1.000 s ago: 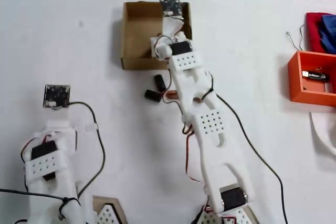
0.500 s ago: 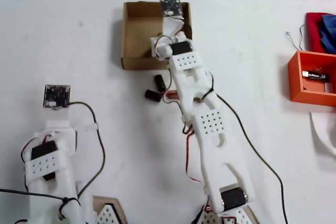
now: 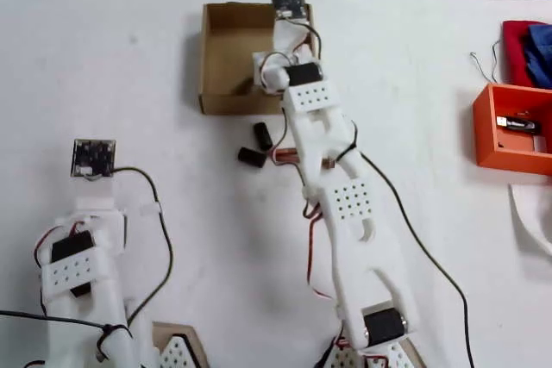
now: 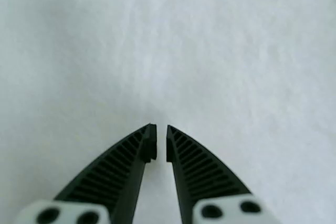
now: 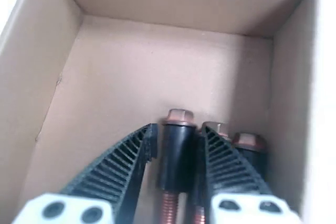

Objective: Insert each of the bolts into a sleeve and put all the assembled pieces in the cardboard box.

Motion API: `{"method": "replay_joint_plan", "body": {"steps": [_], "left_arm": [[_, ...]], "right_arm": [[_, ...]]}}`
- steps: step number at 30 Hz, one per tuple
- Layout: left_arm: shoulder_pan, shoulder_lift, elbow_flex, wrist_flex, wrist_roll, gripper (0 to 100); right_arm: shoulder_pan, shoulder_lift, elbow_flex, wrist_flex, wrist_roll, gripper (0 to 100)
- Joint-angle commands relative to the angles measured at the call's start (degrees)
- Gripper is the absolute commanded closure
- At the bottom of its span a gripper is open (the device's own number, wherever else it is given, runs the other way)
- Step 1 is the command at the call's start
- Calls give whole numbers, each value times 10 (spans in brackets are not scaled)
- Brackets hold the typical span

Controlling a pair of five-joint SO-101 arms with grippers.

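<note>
High view: the right arm stretches over the cardboard box. One loose sleeve and a second sleeve lie on the tabletop just outside it.

Left wrist view: the left gripper hangs over bare tabletop, fingers all but closed on nothing.

Right wrist view: the right gripper is down inside the box, fingers clamped on an assembled piece, with two finished pieces just beside it. This looks like the drop-off. The next move calls for letting go and lifting clear.

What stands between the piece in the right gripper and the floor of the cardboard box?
Nothing visible does. The right gripper holds the assembled piece inside the cardboard box; two other pieces lie beside it.
</note>
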Motion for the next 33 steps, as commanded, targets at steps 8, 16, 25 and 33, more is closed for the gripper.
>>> {"method": "replay_joint_plan", "body": {"steps": [8, 16, 25, 33], "left_arm": [[-4, -10, -2, -6, 0, 936], [-4, -10, -2, -6, 0, 936], [13, -10, -3, -7, 0, 936], [14, -10, -3, -7, 0, 936]], "right_arm": [[48, -182, -24, 99, 5, 922], [56, -289, -18, 337, 6, 939], [40, -304, -13, 475, 146, 939], [-3, -493, 196, 475, 152, 939]]}}
